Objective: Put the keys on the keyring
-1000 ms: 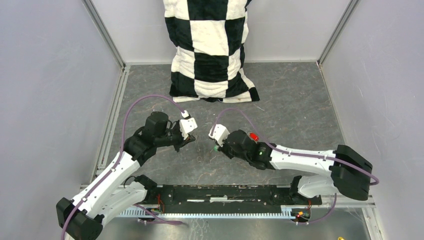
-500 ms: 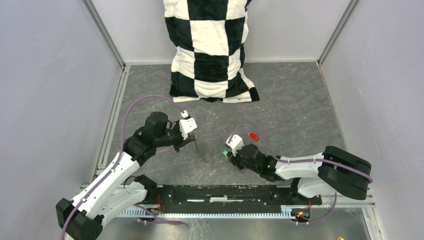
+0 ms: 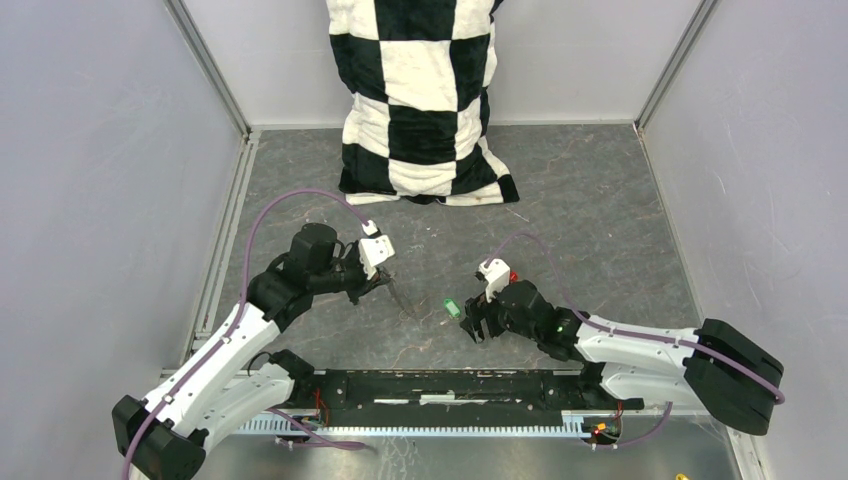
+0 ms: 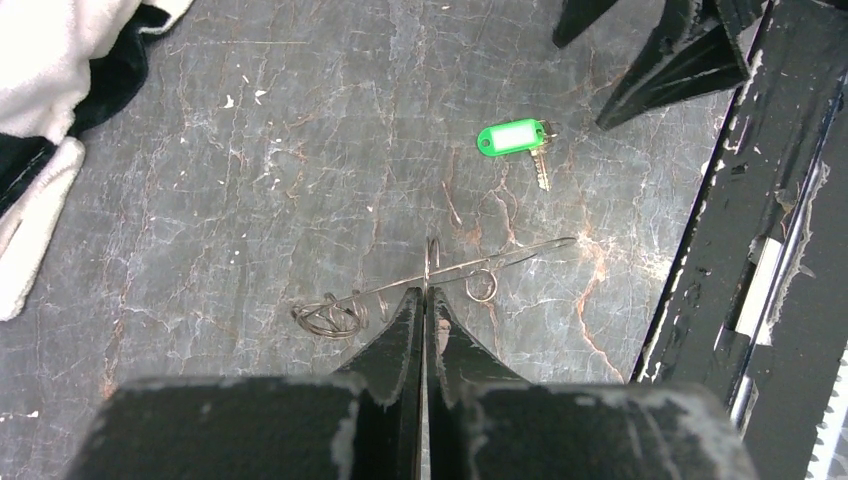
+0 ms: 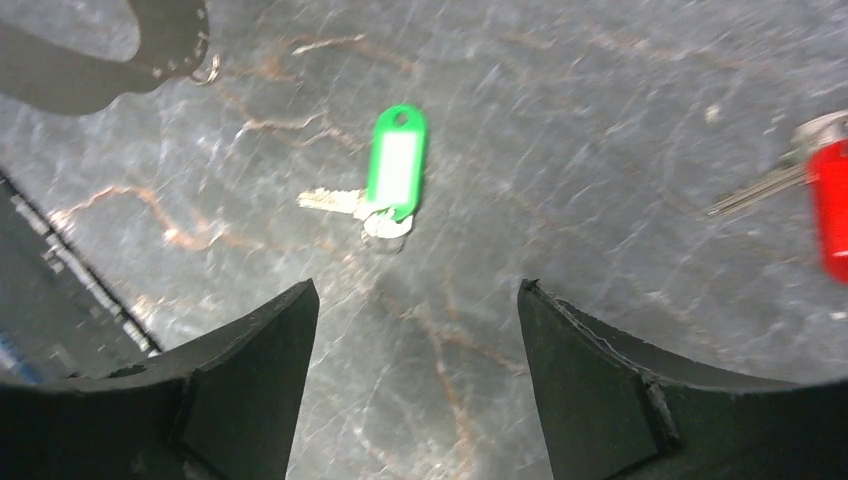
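Left fingers, pressed together, pinch the keyring wire well above the tabletop. Right fingers are spread above the green key (lying flat, untouched); the red key lies nearby.

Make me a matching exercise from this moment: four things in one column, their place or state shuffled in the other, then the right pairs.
Things:
1. green key
2. red key
3. keyring
4. right gripper

Places or states:
A. open, holding nothing
B. pinched in the shut left gripper
C. lying free on the table between the two grippers
D. on the table beside the right wrist, cut off at the edge of the right wrist view

Pairs: 1-C, 2-D, 3-B, 4-A
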You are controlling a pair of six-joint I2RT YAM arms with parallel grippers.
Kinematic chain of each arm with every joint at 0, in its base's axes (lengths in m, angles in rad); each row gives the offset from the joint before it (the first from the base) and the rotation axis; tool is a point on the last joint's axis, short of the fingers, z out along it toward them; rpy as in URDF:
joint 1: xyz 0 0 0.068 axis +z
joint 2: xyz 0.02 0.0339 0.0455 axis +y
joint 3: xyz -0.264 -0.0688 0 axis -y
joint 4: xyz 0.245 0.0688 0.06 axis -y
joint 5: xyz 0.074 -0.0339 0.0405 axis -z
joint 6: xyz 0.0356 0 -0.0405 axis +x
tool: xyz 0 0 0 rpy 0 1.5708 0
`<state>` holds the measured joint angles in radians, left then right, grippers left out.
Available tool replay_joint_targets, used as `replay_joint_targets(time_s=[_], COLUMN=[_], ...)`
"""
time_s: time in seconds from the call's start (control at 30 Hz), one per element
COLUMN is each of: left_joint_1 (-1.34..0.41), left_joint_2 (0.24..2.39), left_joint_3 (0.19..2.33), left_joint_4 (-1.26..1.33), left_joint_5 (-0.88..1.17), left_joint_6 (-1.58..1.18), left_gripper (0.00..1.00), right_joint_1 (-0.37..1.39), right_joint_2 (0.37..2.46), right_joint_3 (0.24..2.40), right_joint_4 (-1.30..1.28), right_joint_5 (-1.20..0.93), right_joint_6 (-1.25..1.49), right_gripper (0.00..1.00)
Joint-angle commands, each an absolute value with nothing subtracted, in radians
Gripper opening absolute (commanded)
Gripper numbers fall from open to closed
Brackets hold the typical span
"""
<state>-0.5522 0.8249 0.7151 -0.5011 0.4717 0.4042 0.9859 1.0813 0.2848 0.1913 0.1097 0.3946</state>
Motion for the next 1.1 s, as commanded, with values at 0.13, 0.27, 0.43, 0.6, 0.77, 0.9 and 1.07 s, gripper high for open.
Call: replay_joint_targets(time_s=[0.13,0.27,0.43,0.6,0.77,0.9,1.07], left_joint_1=[-0.553,-0.552,-0.552,-0.552,-0.552,-0.552,-0.553], left_joint_2=[0.844,0.844,0.863,0.864,0.864,0.862,0.864], left_joint_3=[0.789,0.789,0.796,0.794,0.796,0.793,0.793], left_joint_4=[-0.527,-0.537,-0.516,-0.520,-0.531,-0.531,-0.539], left_joint_5=[0.490,0.493,0.506,0.499,0.487,0.479,0.471], left_joint_6=[0.353,0.353,0.336,0.339,0.346,0.350,0.361], left_gripper=[0.02,0.02,0.02,0.02,0.02,0.02,0.02], right_joint_1=[0.989,0.989,1.036,1.115,1.151,1.154,1.154], right_joint_2=[1.046,1.049,1.088,1.186,1.273,1.311,1.355], right_joint_3=[0.281,0.238,0.173,0.180,0.203,0.206,0.219], right_joint_4=[0.099,0.245,0.481,0.625,0.668,0.714,0.754], right_joint_5=[-0.031,-0.006,0.158,0.207,0.255,0.263,0.267], right_joint_6=[0.490,0.413,0.272,0.122,0.026,0.008,-0.018], right_gripper=[0.72,0.65,0.58,0.52,0.47,0.41,0.34])
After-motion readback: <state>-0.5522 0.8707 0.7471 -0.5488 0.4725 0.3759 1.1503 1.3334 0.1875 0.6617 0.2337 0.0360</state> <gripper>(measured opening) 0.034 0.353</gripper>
